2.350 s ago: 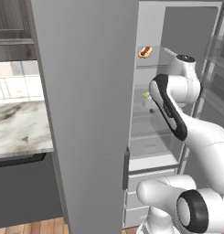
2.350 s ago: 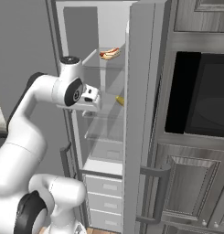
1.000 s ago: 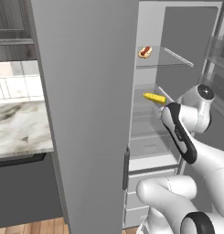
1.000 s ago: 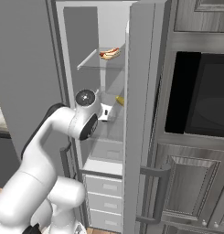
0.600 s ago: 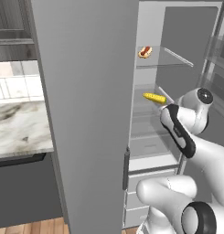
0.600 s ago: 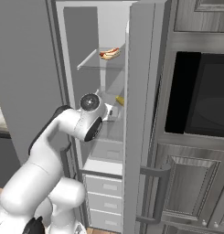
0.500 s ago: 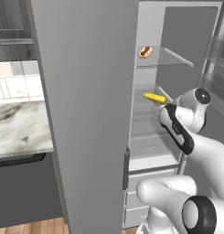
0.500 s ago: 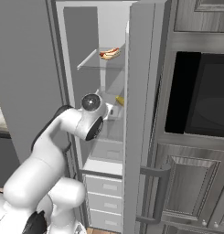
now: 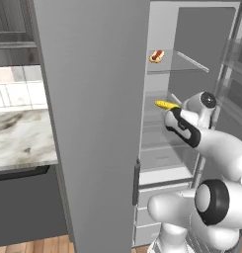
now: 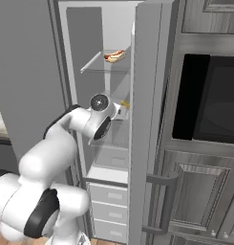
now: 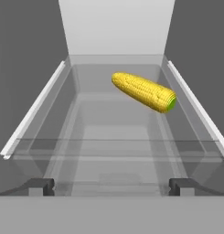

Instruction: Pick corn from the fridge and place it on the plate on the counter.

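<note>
1. The hand (image 11: 111, 186) is sitting at the front edge of a glass shelf (image 11: 118, 146) inside the fridge (image 9: 93, 118), its fingers (image 11: 41, 186) spread wide and gripping nothing.
2. The corn (image 11: 144, 91) is lying on that shelf ahead of the hand and a little to the right in the hand view, angled, green tip pointing right and toward the hand, well apart from the fingertips.
3. From the left base view, the corn (image 9: 166, 105) is resting just beyond the arm's wrist.
4. A hot dog (image 9: 156, 56) is sitting on the shelf above the hand.
5. The tabletop (image 9: 21, 138) is lying off to the left, past the closed fridge door.
</note>
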### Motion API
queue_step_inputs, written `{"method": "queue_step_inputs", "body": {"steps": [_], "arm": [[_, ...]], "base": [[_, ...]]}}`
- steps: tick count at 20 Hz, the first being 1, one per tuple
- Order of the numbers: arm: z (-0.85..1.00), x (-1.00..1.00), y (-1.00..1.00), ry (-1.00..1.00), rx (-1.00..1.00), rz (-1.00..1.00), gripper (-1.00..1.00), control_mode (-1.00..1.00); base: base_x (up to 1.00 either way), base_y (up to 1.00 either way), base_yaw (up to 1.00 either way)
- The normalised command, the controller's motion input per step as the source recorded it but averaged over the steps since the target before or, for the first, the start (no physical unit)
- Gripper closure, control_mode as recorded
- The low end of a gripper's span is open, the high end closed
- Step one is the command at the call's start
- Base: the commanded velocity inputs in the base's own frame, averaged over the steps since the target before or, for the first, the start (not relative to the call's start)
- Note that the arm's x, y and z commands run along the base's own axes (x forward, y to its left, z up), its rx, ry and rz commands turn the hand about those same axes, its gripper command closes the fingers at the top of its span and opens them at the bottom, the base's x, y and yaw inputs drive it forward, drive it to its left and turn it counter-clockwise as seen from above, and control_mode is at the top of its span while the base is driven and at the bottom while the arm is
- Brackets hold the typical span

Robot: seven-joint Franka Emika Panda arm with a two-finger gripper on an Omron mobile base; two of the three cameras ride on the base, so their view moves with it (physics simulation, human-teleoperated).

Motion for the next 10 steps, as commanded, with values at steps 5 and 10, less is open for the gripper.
{"method": "queue_step_inputs", "body": {"steps": [5,10], "arm": [[0.0,0.54,-0.08,0.01,0.0,0.0,-1.0,-1.0],[0.0,0.57,-0.19,0.01,0.0,0.0,-1.0,-1.0]], "base": [[0.0,0.0,0.0],[0.0,0.0,0.0]]}}
